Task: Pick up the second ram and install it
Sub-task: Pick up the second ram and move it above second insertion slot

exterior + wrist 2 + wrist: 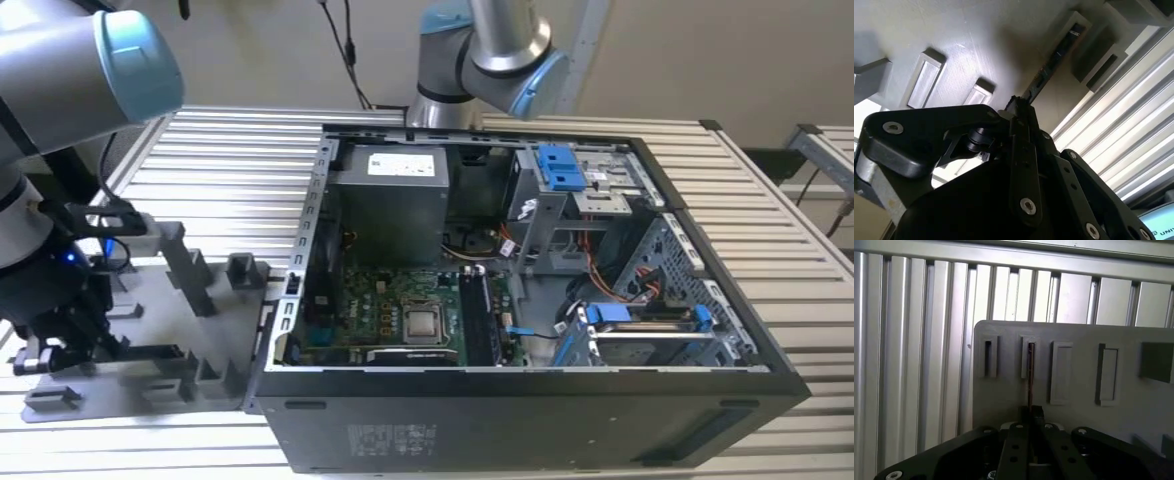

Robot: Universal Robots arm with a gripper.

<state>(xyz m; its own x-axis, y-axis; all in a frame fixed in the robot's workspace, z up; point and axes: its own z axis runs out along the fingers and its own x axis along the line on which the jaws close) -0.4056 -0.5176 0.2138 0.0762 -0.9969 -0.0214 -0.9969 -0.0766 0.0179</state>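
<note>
The second ram (1030, 374) shows edge-on in both wrist views as a thin dark strip (1050, 64). Its far end sits in a narrow slot of the grey holder plate (1079, 415). My gripper (1030, 412) has its black fingers drawn together on the strip's near end, just above the plate (979, 45). In the exterior view my gripper (47, 352) hangs low over the grey holder (174, 300) at the exterior view's left, well apart from the open computer case (534, 420). The black memory slots (478, 320) lie on the motherboard beside the processor (424, 324).
Several raised grey blocks and slots (1108, 374) stand on the holder around the strip. The ribbed aluminium table (227, 160) carries both holder and case. A second arm (481, 50) stands behind the case. Blue drive clips (561, 165) and cables crowd the case's right half.
</note>
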